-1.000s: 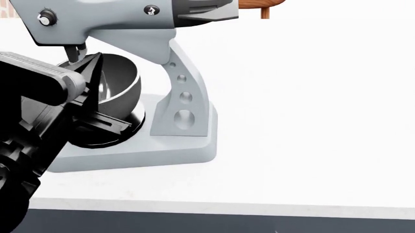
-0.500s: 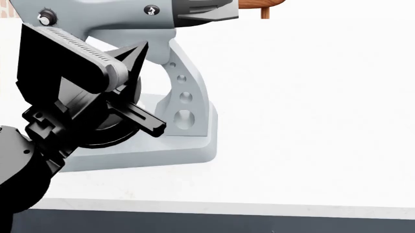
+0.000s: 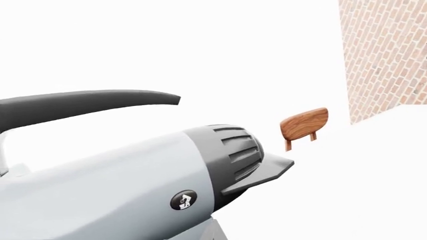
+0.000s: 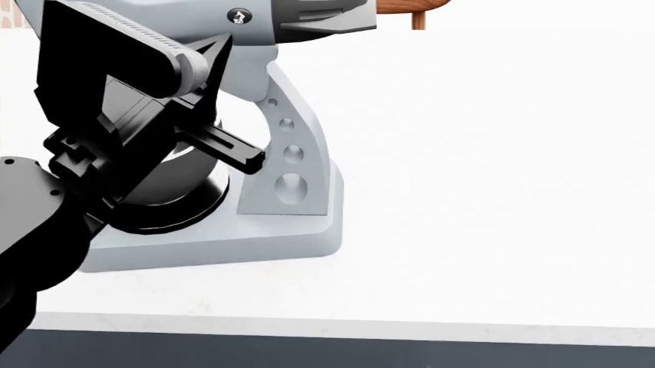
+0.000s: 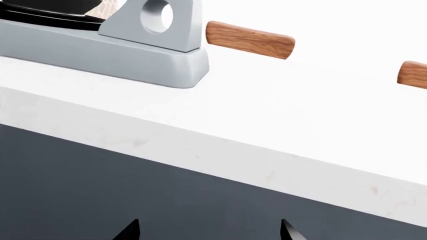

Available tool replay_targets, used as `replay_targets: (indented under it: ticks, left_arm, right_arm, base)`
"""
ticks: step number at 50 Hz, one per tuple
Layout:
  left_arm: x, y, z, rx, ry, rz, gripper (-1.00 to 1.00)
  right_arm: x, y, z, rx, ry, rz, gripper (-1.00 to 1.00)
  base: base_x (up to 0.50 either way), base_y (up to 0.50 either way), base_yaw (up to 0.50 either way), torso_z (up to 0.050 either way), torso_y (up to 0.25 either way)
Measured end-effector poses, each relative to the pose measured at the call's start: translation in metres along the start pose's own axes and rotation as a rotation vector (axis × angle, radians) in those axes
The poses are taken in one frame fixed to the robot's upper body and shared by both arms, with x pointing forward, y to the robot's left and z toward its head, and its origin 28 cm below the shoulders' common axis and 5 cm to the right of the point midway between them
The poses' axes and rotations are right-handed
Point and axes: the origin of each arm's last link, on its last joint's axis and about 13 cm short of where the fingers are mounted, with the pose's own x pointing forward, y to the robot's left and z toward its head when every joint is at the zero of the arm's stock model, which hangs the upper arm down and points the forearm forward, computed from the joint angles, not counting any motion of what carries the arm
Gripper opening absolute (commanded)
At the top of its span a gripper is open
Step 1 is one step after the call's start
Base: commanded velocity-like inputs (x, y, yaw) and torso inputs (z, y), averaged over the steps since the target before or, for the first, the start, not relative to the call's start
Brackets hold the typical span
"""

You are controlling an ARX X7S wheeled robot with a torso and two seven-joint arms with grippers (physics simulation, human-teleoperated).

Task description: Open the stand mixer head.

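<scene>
L pincer is raised in front of the stand mixer head, fingers spread, upper finger against the head's underside near the neck, lower finger sticking out towards the neck's holes. L wrist view: the mixer's dark handle arcs over the head; ribbed rear cap and black emblem visible. R pincer: only two tips show, apart, low below the worktop edge. Mixer stands on the white worktop, its base near the front edge. Wooden chair back beyond.
</scene>
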Motion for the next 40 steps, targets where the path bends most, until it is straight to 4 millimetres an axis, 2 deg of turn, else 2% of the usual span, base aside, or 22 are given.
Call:
replay_targets:
  ticks: [14, 40]
  left_arm:
    - [0.0, -0.0039, 0.0095, 0.007, -0.022, -0.012, -1.0]
    - [0.007, -0.0027, 0.0061, -0.005, 0.002, 0.004, -1.0]
  right_arm:
    - [-0.0007, 0.0, 0.0001, -0.006, -0.002, 0.005, 1.0]
    - [-0.0031, -0.0007, 0.0016, -0.016, -0.015, 0.009, 1.0]
  base:
    - [0.0, 0.0, 0.0, 0.0, 0.0]
    - [0.0, 0.0, 0.0, 0.0, 0.0]
